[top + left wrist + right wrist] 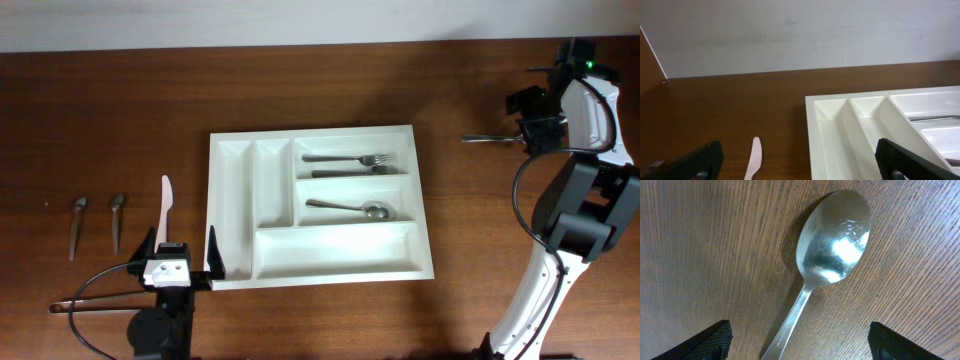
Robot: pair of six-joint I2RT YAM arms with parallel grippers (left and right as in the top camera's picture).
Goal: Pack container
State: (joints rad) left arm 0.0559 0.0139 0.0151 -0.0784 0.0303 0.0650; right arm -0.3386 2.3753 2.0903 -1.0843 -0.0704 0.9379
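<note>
Left gripper (178,250): nearest to you, jaws spread wide, holding nothing; one finger sits over the container's near-left corner.
Plastic knife (166,203): white, on the table just beyond that gripper.
Container (335,250): mid-table; two forks (345,158) in its far wide compartment, tray spoon (350,208) in the middle one.
Right gripper (802,342): far right, jaws wide apart above a loose spoon (832,245) lying on the wood, ungripped.

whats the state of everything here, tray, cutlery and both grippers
tray: on the table, narrow slots and bottom compartment empty
forks: two, lying in the top compartment
tray spoon: lying in the middle compartment
loose spoon: on the table between the right jaws, not gripped
white knife: on the table, unpacked
small spoons: two, on the table, far left
left gripper: jaws open, empty
right gripper: jaws open, empty
</note>
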